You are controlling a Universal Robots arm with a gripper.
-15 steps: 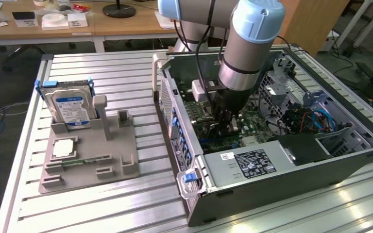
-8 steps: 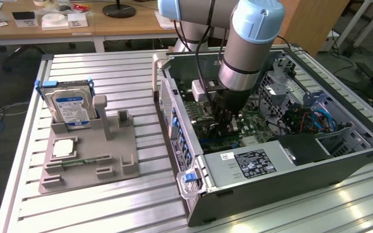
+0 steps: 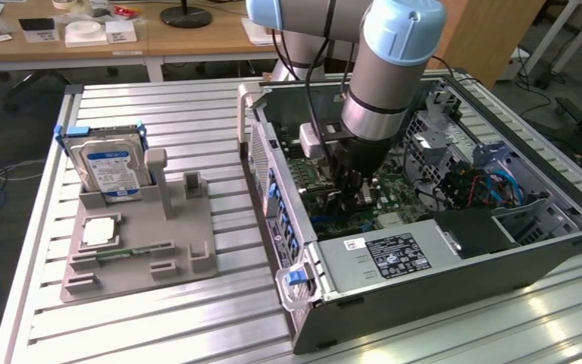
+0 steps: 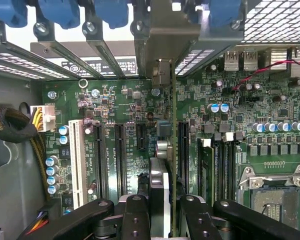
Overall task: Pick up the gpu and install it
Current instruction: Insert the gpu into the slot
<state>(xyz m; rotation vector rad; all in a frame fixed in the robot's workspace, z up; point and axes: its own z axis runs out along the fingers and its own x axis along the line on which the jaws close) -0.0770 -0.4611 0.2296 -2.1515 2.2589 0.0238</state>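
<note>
Deep inside the open case (image 3: 533, 250), the claw (image 4: 163, 210) grips the gpu (image 4: 173, 150) edge-on, its fingers (image 4: 135, 215) clamped on both sides. Its card stands upright over the motherboard (image 4: 125, 100), its bracket end (image 4: 160, 55) at the rear slots.

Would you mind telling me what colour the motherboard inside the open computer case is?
The motherboard is green, seen best in the wrist view.
</note>
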